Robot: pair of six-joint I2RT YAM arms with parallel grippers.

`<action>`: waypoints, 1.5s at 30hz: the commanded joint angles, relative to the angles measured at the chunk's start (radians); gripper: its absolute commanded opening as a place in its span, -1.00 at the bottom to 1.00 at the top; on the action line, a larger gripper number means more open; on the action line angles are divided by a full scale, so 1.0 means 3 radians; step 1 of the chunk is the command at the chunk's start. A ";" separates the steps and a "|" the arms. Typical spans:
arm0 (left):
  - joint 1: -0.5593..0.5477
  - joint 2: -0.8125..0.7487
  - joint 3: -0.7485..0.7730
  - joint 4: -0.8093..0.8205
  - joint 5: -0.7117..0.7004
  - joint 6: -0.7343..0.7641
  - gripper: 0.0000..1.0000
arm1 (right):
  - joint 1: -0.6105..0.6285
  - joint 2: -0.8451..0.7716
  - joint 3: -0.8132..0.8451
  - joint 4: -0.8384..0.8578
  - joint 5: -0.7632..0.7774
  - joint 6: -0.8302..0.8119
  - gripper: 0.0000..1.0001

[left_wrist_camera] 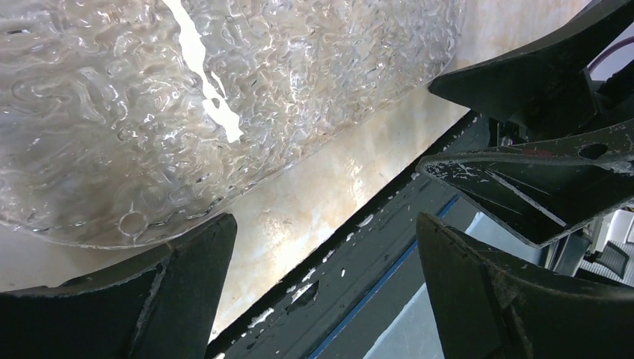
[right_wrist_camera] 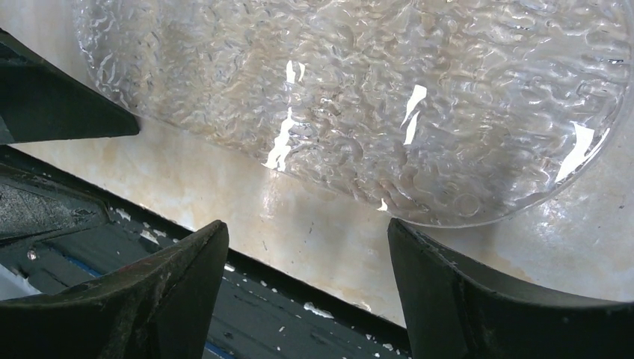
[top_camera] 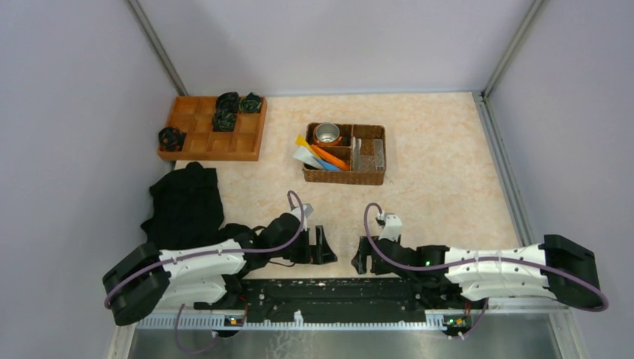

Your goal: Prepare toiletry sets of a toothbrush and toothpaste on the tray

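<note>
The clear bumpy tray lies on the table just beyond both grippers, filling the upper part of the left wrist view (left_wrist_camera: 149,112) and the right wrist view (right_wrist_camera: 374,97); it is empty where it shows. I cannot make it out in the top view. Small tubes (top_camera: 320,157) in yellow, white, orange and blue lie in the left part of the wicker basket (top_camera: 345,178); pale sticks (top_camera: 359,154) lie in its right compartments. My left gripper (top_camera: 323,245) (left_wrist_camera: 325,224) and right gripper (top_camera: 362,254) (right_wrist_camera: 306,224) are open and empty, low at the table's near edge, facing each other.
A steel cup (top_camera: 327,134) stands in the basket's back left compartment. An orange wooden compartment tray (top_camera: 213,138) with dark bundles sits at the back left. A black cloth (top_camera: 183,198) lies beyond the left arm. A black rail (top_camera: 329,292) runs along the near edge.
</note>
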State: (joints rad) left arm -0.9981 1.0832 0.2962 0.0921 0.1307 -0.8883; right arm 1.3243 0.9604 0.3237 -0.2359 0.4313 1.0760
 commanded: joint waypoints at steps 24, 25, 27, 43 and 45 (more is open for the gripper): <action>0.0154 -0.0783 0.1189 -0.2033 -0.0657 0.0736 0.97 | -0.0131 -0.0268 0.1357 -0.1657 0.0280 -0.0740 0.59; 0.0209 -0.0787 0.1308 -0.2060 -0.0734 0.0846 0.97 | -0.0232 -0.0249 0.1493 -0.1743 0.0329 -0.0840 0.59; 0.0352 -0.0678 0.1545 -0.2078 -0.0818 0.1027 0.97 | -0.0459 -0.0186 0.1756 -0.1829 0.0394 -0.1146 0.55; 0.1558 0.0508 0.2115 -0.1849 0.0124 0.1577 0.72 | -0.2197 0.1471 0.3075 -0.1005 -0.0308 -0.2665 0.01; 0.1559 0.0416 0.2015 -0.1852 0.0149 0.1566 0.98 | -0.2229 0.1682 0.3184 -0.0978 -0.0231 -0.2741 0.02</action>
State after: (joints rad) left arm -0.5308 1.2434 0.9077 -0.4389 0.1150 -0.4240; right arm 0.6846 1.3731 1.1885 -0.5865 0.3435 0.3550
